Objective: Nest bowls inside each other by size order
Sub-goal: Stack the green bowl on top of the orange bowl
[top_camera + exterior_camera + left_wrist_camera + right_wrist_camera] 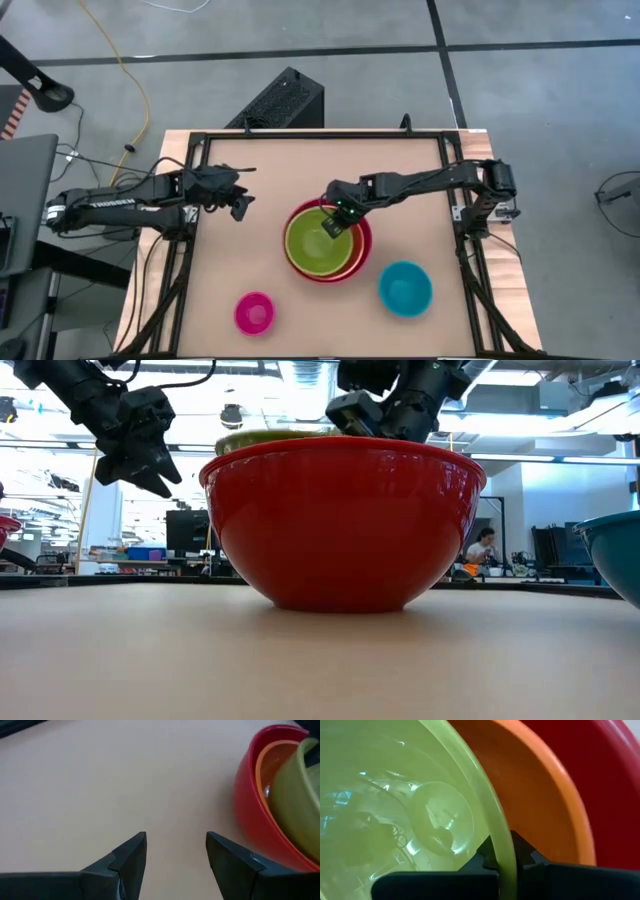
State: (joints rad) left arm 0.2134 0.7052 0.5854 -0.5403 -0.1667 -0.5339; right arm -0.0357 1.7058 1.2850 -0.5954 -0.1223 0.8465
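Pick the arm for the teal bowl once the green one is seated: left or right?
Right, probably. The teal bowl sits on the right arm's side of the stack, while the right gripper is pinching the green bowl rim. The left gripper hangs open across the stack, on the small pink bowl's side.

Bowls: glossy smooth plastic, lime green bowl (395, 810) opaque with reflections; worktop (100, 785) matt; fingers (127, 857) matt black.

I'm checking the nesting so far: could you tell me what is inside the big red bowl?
The red bowl holds the orange bowl, with the lime green bowl inside that, its rim pinched by the right gripper. Their bottoms are covered.
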